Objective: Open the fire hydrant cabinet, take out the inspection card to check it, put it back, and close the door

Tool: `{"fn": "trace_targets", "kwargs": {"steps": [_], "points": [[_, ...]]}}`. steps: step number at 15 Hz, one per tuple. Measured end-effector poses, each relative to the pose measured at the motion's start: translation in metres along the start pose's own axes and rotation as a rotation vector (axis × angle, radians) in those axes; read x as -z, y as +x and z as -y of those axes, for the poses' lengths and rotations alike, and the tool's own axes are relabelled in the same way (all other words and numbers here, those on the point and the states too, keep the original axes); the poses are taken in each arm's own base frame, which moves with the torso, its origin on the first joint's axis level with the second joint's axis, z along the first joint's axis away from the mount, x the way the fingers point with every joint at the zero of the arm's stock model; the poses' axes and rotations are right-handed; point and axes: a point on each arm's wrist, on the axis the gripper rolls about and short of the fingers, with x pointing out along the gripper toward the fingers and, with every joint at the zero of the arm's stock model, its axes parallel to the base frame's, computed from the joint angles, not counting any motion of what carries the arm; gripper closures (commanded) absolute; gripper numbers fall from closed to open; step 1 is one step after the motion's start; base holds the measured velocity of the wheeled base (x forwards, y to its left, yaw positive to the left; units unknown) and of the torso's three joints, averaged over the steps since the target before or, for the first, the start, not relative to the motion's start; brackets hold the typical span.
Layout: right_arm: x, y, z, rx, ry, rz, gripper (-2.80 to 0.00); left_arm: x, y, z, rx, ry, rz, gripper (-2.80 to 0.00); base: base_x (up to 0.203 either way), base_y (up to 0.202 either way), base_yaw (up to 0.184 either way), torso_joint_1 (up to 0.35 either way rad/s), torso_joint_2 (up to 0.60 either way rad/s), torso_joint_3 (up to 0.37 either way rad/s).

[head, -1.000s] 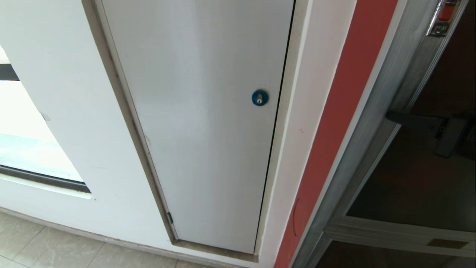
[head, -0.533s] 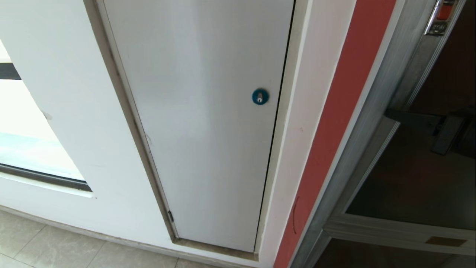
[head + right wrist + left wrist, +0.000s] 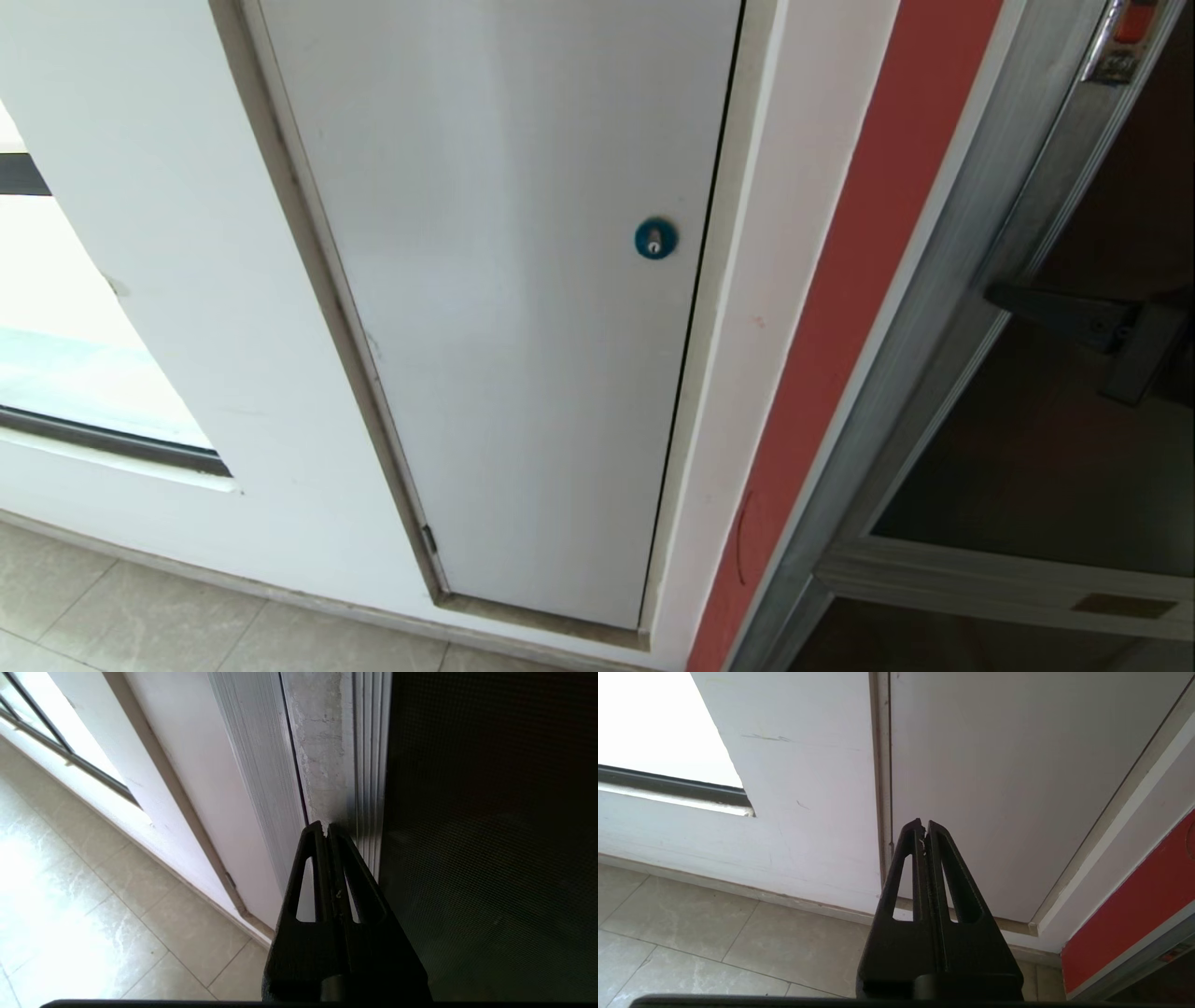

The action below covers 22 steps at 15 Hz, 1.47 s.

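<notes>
White panel (image 3: 504, 308) with blue lock (image 3: 655, 238) on our left | our left gripper (image 3: 924, 828) fingers pressed together, empty, near panel's foot | silver-framed door (image 3: 1046, 439) at right, orange latch (image 3: 1125, 28) up top | our right gripper (image 3: 326, 829) fingers pressed together, empty, at door's frame edge

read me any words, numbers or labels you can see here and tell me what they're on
None can be read.
Small metal plate under the orange-red latch on the door: has markings, too small to read.
Brass-coloured plate on the door's bottom rail: no legible text.
Round blue lock on the white panel: no text.
</notes>
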Motion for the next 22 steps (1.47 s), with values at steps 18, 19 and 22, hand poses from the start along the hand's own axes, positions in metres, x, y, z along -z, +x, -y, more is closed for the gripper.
{"fn": "trace_targets", "kwargs": {"steps": [18, 19, 22], "points": [[0.017, -0.044, -0.019, -0.016, -0.008, 0.029, 0.00, 0.000, 0.000, 0.000, 0.000, 0.000, 0.000, 0.00, 0.000, 0.000, 0.000, 0.000, 0.00, 0.000], [0.019, -0.046, -0.020, -0.016, -0.007, 0.027, 0.00, 0.000, 0.000, 0.000, 0.000, 0.000, 0.000, 0.00, 0.000, 0.000, 0.000, 0.000, 0.00, 0.000], [0.023, -0.052, -0.022, -0.016, -0.007, 0.030, 0.00, 0.000, 0.000, 0.000, 0.000, 0.000, 0.000, 0.00, 0.000, 0.000, 0.000, 0.000, 0.00, 0.000]]}}
